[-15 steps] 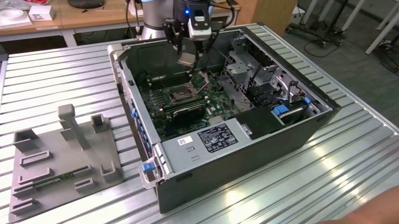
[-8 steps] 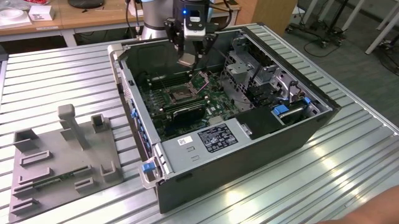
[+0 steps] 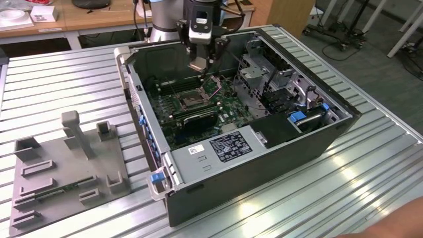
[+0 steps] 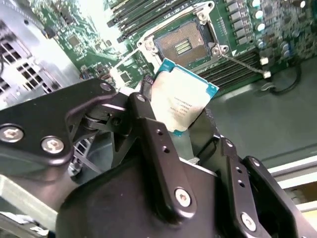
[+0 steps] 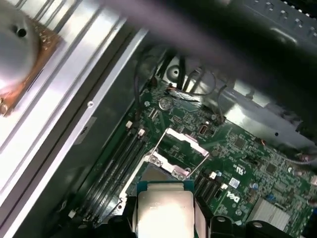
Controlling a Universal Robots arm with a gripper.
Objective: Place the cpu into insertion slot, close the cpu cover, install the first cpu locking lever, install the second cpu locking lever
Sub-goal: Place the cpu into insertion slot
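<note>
My gripper [image 3: 200, 63] hangs over the open computer case, shut on the cpu [image 4: 181, 101], a pale square chip with a teal edge, also seen in the first wrist view [image 5: 166, 208]. The black fingers [image 4: 143, 106] press on two opposite sides of the chip. Below lies the insertion slot [image 4: 185, 42], a dark-centred socket with a silvery rim on the green board [image 3: 231, 106], uncovered and apart from the chip. The cpu cover [image 5: 181, 148] stands raised on its hinge beside the socket [image 3: 213, 85]. A thin wire locking lever [image 4: 242, 64] sticks out from the socket's corner.
Long black memory slots [image 5: 111, 173] run beside the socket. The case walls [image 3: 135, 74] and a metal drive cage [image 3: 264, 79] hem the board in. A grey fixture tray [image 3: 66, 168] lies on the slatted table at the exterior view's left.
</note>
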